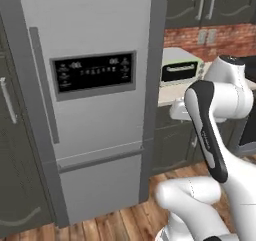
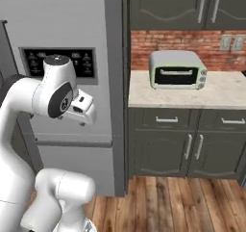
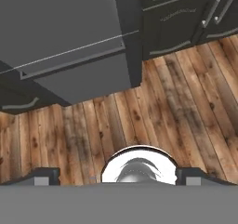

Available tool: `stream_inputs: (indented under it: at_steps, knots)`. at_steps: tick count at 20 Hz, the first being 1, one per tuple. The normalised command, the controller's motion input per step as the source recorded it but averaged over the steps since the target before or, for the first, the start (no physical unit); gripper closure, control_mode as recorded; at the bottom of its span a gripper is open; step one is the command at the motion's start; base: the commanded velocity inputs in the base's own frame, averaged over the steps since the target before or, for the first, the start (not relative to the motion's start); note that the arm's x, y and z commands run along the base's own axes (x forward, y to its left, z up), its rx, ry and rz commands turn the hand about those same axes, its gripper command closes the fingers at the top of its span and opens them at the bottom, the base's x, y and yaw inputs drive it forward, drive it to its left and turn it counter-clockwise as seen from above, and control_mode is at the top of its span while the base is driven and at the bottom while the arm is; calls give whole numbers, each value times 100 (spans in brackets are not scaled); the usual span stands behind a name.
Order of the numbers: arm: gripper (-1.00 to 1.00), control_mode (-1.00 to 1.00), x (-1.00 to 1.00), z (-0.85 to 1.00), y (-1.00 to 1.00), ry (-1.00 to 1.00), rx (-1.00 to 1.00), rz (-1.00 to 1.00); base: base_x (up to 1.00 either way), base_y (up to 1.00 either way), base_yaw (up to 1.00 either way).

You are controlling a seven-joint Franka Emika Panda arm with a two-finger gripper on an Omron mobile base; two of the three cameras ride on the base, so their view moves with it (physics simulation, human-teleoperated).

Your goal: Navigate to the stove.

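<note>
The base faces a grey fridge (image 1: 95,100), with a small silver toaster oven (image 2: 177,70) on the worktop (image 2: 221,95) to its right. The stove is likely further right, so I'd turn that way, keeping the folded arm clear of the cabinets (image 2: 187,144). All doors are closed, their contents hidden. The claw (image 3: 116,179) looks spread and empty.

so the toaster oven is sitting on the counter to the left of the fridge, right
Not quite: the toaster oven sits on the counter to the right of the fridge, not the left. The right base view shows it plainly.
</note>
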Motion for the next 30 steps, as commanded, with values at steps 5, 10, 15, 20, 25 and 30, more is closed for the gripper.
stream_inputs:
  at_steps: [5,10,15,20,25,30]
  knots:
    - [-100,100,0,0,0,0,0,0,3,-100,-7]
    - [-100,100,0,0,0,0,0,0,44,-100,1]
    - [-100,100,0,0,0,0,0,0,52,-100,5]
    - [-100,100,0,0,0,0,0,0,43,-100,4]
    - [-100,100,0,0,0,0,0,0,34,-100,0]
    - [-100,100,0,0,0,0,0,0,42,-100,1]
